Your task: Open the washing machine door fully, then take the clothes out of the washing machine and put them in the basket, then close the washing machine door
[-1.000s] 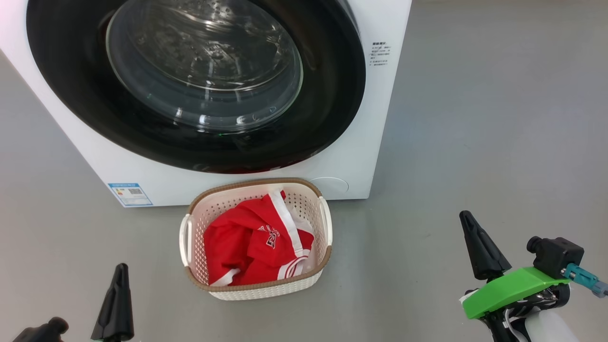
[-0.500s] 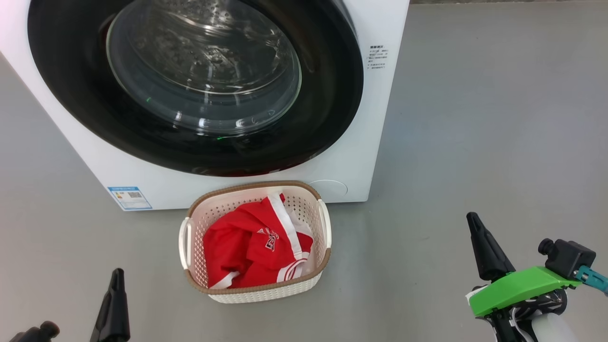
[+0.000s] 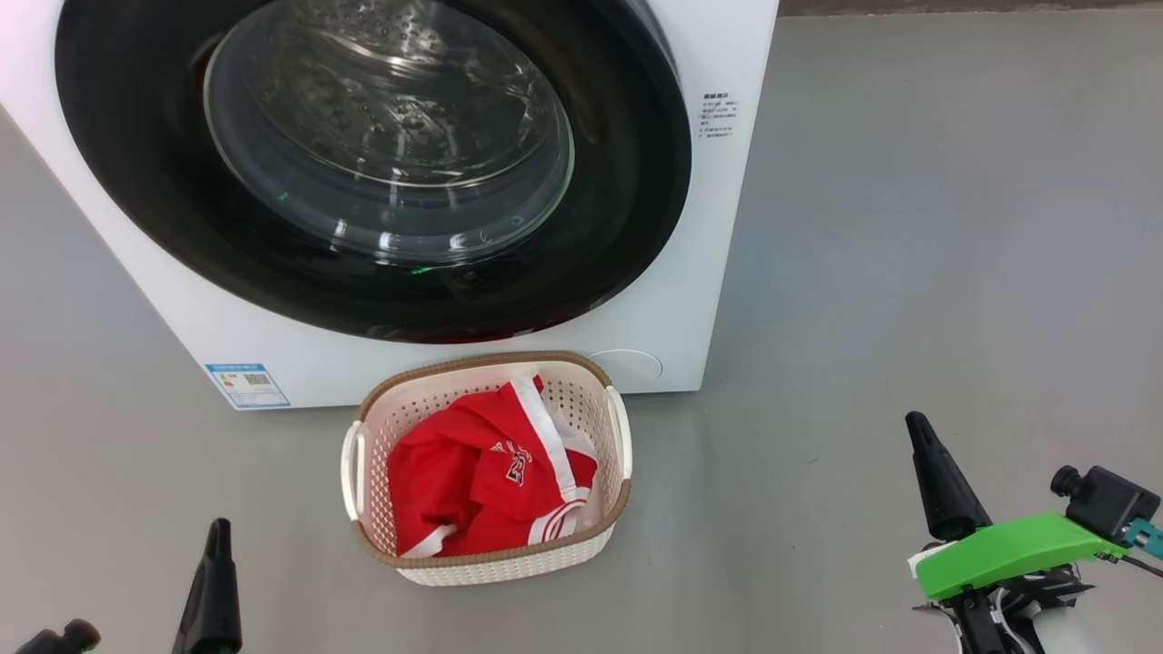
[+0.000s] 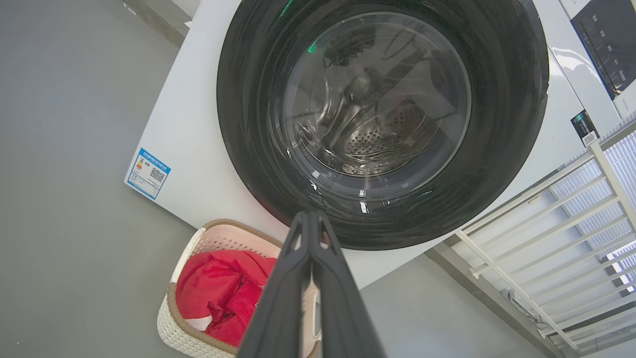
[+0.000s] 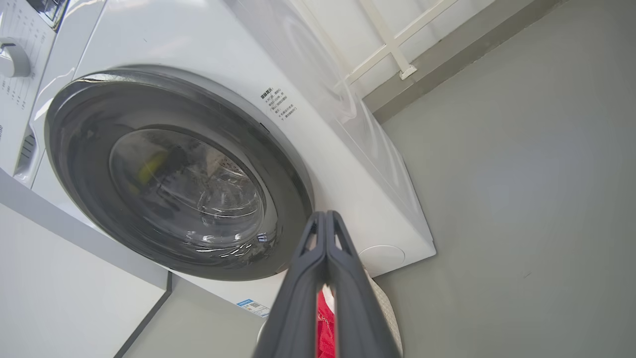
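Note:
The white washing machine (image 3: pixel 709 227) stands ahead with its round black-framed door (image 3: pixel 627 182) shut flush against the front. Through the glass bowl (image 4: pixel 377 99) I see bare perforated steel drum. The cream basket (image 3: pixel 621 427) sits on the floor right in front of the machine, holding the red clothes (image 3: pixel 454 481) with white trim. My left gripper (image 3: pixel 218 529) is at the lower left, short of the basket, and is shut on nothing, its fingers (image 4: pixel 290 278) pressed together. My right gripper (image 3: pixel 914 421) is off to the basket's right, shut and empty too.
Grey floor (image 3: pixel 909 227) spreads to the right of the machine. A white railing (image 4: pixel 546 199) and a wall skirting stand beside the machine. A blue label (image 3: pixel 247 385) marks its lower front. A control knob (image 5: pixel 12 57) sits on its top panel.
The whole head picture has slid down slightly, so the camera moved. Both grippers sit lower in it, the right one further right. Door and basket are unchanged.

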### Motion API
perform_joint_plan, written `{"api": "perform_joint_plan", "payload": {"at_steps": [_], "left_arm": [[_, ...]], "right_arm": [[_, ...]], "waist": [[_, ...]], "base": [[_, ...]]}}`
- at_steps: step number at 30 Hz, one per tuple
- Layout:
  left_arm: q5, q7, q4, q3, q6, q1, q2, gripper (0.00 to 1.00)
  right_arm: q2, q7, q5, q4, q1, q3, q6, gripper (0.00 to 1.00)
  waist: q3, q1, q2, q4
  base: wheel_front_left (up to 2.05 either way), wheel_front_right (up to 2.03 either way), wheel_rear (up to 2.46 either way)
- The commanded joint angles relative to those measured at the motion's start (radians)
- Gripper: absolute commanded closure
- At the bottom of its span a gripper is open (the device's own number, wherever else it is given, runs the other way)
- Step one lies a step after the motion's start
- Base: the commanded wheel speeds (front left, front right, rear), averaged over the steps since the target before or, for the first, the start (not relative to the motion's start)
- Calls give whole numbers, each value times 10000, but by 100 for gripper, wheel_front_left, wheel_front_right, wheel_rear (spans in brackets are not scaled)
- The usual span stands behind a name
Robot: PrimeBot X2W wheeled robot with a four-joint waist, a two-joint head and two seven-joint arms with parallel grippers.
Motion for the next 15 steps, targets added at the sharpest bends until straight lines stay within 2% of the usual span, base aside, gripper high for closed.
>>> {"api": "perform_joint_plan", "payload": {"at_steps": [1,15], "left_arm": [[-191,56,-156,212,-45,-466,86,100],[-1524,451,69,369,-59,-632,23,100]], "right_arm": [[-30,66,264,-301,-62,26,-11,100],[105,476,1701,-345,58,-229,-14,100]], "waist": [[-7,-1,0,-3],[-105,-1,0,-40]], "base": [[0,0,0],[0,0,0]]}}
